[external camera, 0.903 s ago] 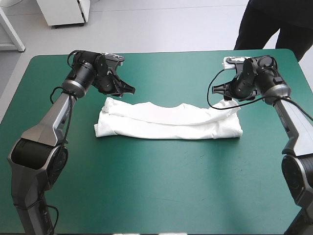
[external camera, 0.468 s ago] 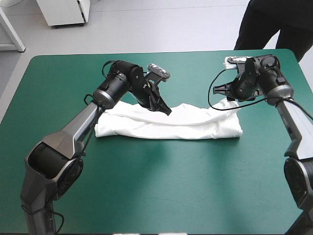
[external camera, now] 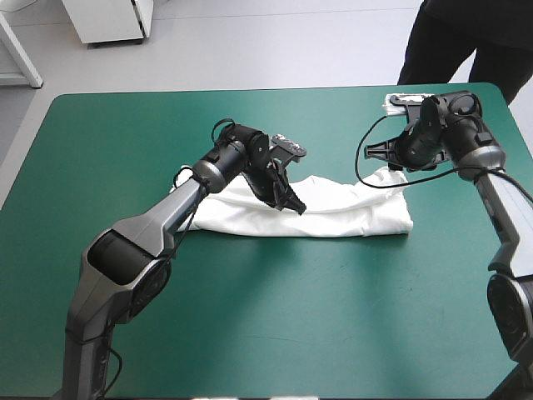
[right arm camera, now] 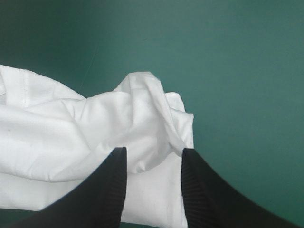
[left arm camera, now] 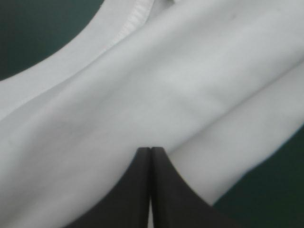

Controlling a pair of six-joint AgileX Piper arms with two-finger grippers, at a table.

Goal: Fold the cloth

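On teal-green cover [external camera: 125,317], T-shirt [external camera: 350,212] under left jaws, below right jaws.

robot lab, teal-green table cover [external camera: 291,317]

White T-shirt [external camera: 350,215] lies as a long folded band across the teal-green tabletop [external camera: 275,317]. Left end effector [external camera: 293,204] over band's middle, arm crossing its left part. Right end effector [external camera: 390,160] at far right corner.
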